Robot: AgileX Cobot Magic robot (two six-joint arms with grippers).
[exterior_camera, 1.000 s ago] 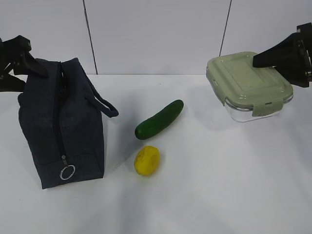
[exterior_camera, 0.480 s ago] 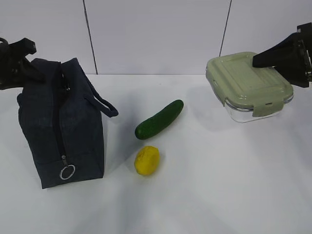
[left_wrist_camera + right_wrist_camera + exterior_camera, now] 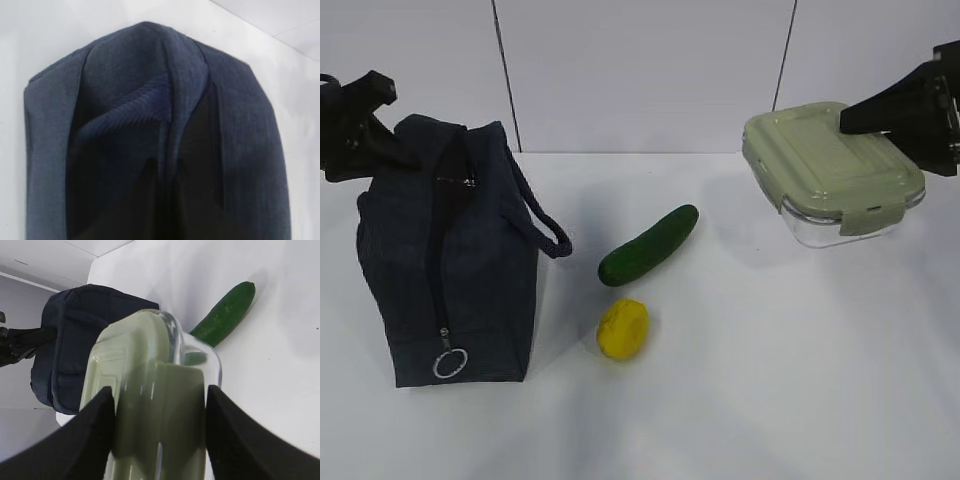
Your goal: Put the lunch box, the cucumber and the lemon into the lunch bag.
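The lunch box (image 3: 833, 170) hangs above the table (image 3: 740, 400) at the right, clamped between the right gripper's (image 3: 156, 407) jaws. The cucumber (image 3: 647, 245) and lemon (image 3: 622, 328) lie mid-table beside the unzipped lunch bag (image 3: 450, 250), whose far top end the left gripper (image 3: 365, 130) pinches, jaws closed on fabric.

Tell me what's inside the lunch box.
Through the clear glass of the lunch box nothing shows, only table behind it. The green lid covers the top, so much of the interior is hidden.
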